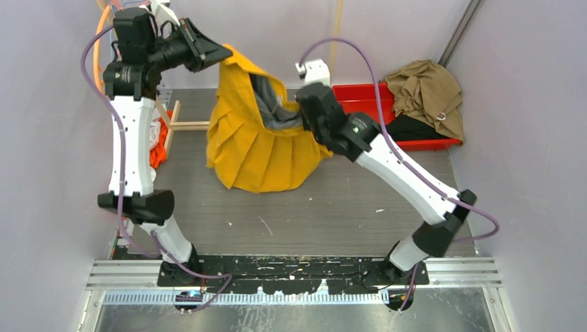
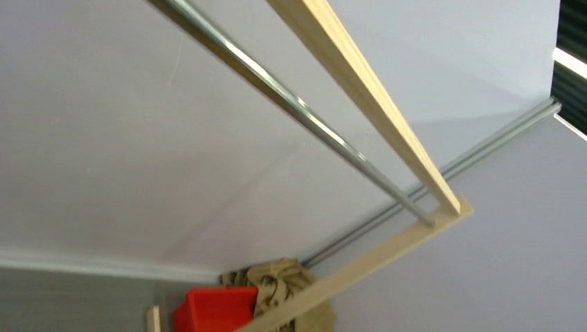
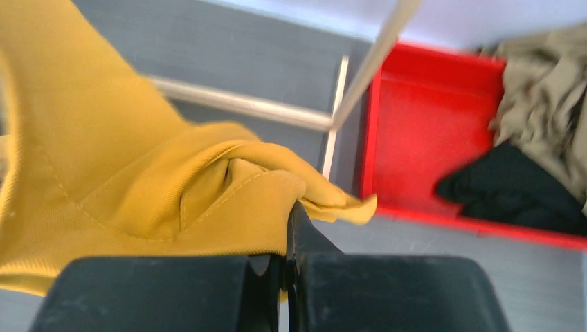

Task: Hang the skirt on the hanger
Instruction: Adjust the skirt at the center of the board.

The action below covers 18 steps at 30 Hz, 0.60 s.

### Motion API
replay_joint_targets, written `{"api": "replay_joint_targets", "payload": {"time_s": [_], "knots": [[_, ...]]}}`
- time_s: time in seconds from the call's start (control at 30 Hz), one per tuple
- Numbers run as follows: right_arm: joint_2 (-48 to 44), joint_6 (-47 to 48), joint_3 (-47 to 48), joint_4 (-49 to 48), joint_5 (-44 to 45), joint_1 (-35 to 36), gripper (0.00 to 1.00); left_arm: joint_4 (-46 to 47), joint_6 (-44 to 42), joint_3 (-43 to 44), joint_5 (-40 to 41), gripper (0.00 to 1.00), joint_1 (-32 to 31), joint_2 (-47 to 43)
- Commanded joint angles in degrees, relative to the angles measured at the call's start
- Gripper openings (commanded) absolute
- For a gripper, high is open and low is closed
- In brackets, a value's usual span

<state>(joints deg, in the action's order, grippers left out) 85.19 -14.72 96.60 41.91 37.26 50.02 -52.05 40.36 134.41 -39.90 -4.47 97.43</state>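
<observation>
While the soft, limp skirt (image 1: 259,149) hung bunched over the table (image 1: 311,214), hem clear of it, your right fingers (image 3: 159,297) pinched its stitched edge, likely the firmest hold. Your left fingers were nearly shut, pinching its top edge.

Yellow pleated skirt (image 1: 259,149) — upright, bunched

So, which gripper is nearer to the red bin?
Right. The right gripper, shut on the yellow skirt, is close to the red bin; the left gripper is on the skirt's far side, away from the bin.
</observation>
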Motion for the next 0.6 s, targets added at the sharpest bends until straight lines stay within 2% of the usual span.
{"api": "replay_joint_targets", "payload": {"time_s": [0.0, 0.03, 0.1, 0.2, 0.23, 0.4, 0.57], "knots": [[8.14, 16.21, 16.86, -1.42, -3.36, -3.89, 0.01, 18.14, 8.91, 9.01, -6.58, 0.02, 3.32, 4.99], [8.78, 17.69, 19.31, -1.64, -3.09, -4.53, 0.01, 18.85, 9.47, 10.00, -7.13, 0.02, 3.74, 4.97], [8.61, 21.11, 20.86, -3.18, -1.90, -5.03, 0.01, 20.61, 9.12, 6.64, -7.70, 0.03, 3.84, 2.22], [5.97, 23.75, 17.41, -5.41, -1.65, -5.11, 0.01, 29.23, 8.94, -9.37, -7.52, 0.03, 3.85, -7.28], [4.64, 23.95, 14.64, -6.29, -1.52, -5.11, 0.01, 32.14, 8.73, -14.90, -7.20, 0.03, 3.85, -10.86], [-5.37, 20.19, -5.38, -7.71, 0.31, -5.03, 0.01, 32.27, 1.88, -43.25, -1.21, 0.03, 2.67, -29.32], [-11.31, 8.74, -22.99, -4.99, -4.54, -4.90, 0.01, 27.92, -0.31, -67.22, 7.55, 0.04, -0.45, -41.85]]}}
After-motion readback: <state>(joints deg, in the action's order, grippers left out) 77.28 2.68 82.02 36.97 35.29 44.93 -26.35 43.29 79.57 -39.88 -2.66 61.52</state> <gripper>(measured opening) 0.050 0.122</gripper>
